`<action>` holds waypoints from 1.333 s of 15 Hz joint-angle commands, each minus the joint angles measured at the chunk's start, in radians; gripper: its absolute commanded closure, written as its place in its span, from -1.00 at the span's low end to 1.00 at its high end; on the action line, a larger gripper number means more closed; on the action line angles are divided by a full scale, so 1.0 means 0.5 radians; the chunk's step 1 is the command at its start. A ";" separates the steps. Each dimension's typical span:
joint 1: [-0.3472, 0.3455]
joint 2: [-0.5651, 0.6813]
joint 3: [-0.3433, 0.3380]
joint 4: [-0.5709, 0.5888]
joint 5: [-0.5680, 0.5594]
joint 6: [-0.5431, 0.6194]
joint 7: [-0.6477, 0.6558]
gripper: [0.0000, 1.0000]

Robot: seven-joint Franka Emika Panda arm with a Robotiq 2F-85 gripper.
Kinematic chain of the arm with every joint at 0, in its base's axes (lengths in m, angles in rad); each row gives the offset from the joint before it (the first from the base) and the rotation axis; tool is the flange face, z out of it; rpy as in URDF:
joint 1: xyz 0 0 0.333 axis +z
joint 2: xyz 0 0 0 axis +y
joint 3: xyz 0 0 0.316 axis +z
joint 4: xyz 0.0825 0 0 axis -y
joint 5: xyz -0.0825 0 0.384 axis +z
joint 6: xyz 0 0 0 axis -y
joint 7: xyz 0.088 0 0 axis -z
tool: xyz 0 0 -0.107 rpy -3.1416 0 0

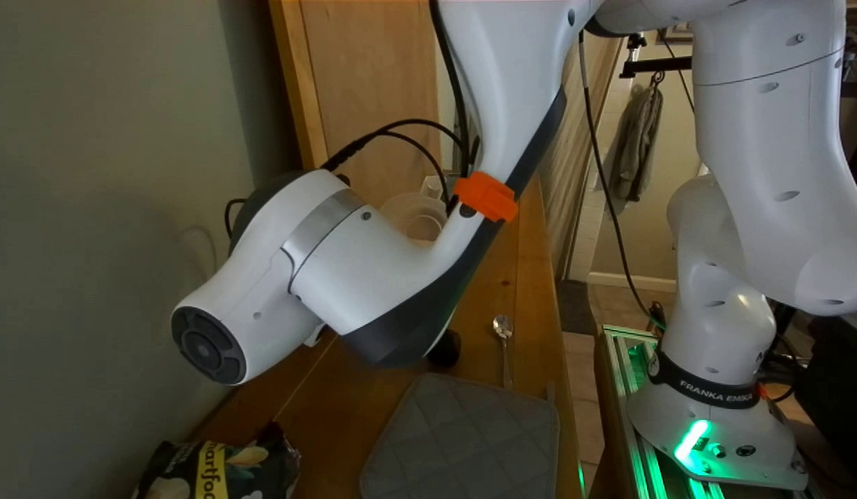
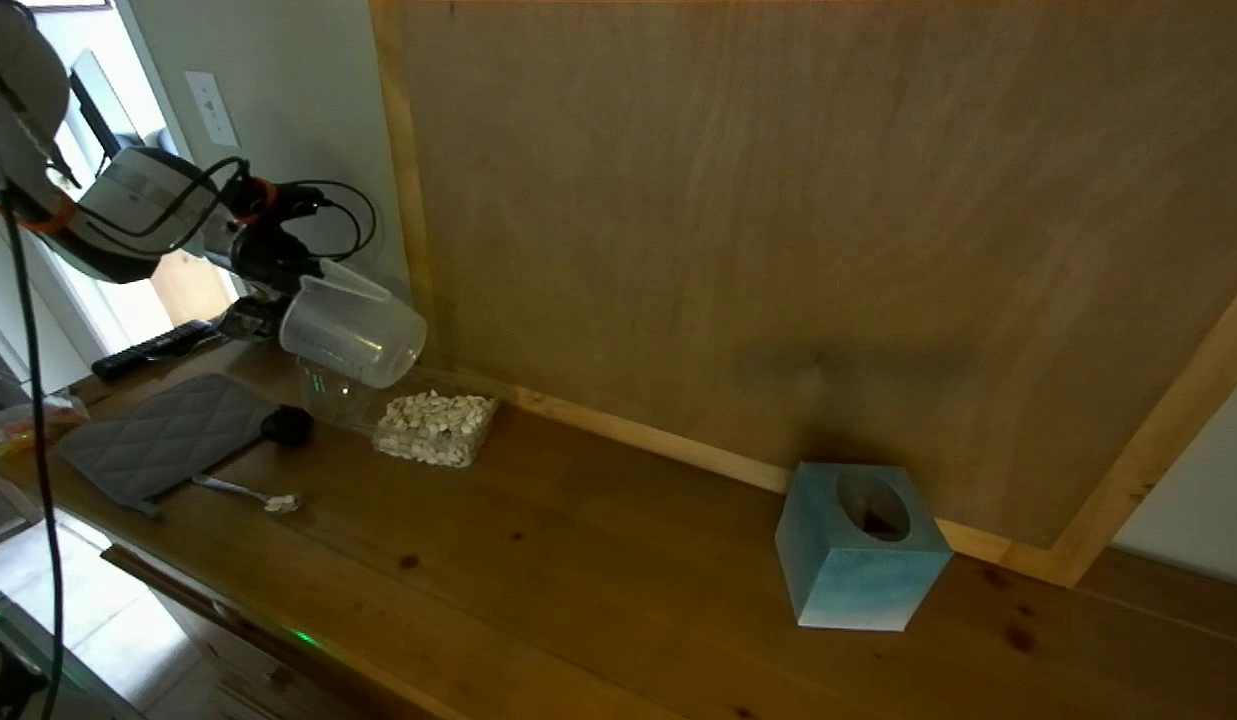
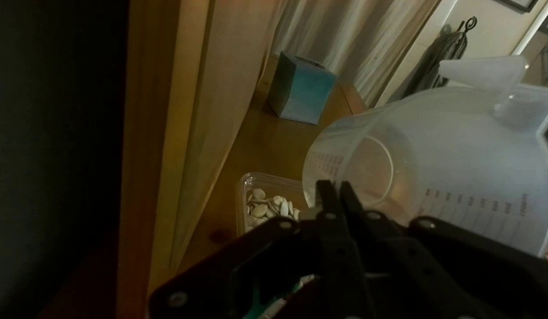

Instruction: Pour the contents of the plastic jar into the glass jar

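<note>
The plastic jar [image 2: 353,325] is a translucent measuring cup with red markings, held above the counter and tipped on its side. In the wrist view the plastic jar [image 3: 460,146] has its mouth toward the right; what shows of its inside looks bare. My gripper [image 3: 336,184] is shut on its wall, fingertips almost together. In an exterior view the arm hides the gripper and part of the plastic jar [image 1: 404,208]. Under the cup is a clear, glinting shape [image 2: 330,392], possibly the glass jar; its outline is too faint to tell.
A clear tub of pale seeds [image 2: 436,428] stands beside the glinting shape. A small black round object [image 2: 288,425], a grey quilted pad [image 1: 463,436], a spoon [image 1: 504,346] and a snack bag [image 1: 220,464] lie on the counter. A blue tissue box [image 2: 863,550] stands farther along.
</note>
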 commanded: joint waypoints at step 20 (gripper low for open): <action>-0.238 -0.648 -0.142 -0.191 0.636 0.356 0.146 0.98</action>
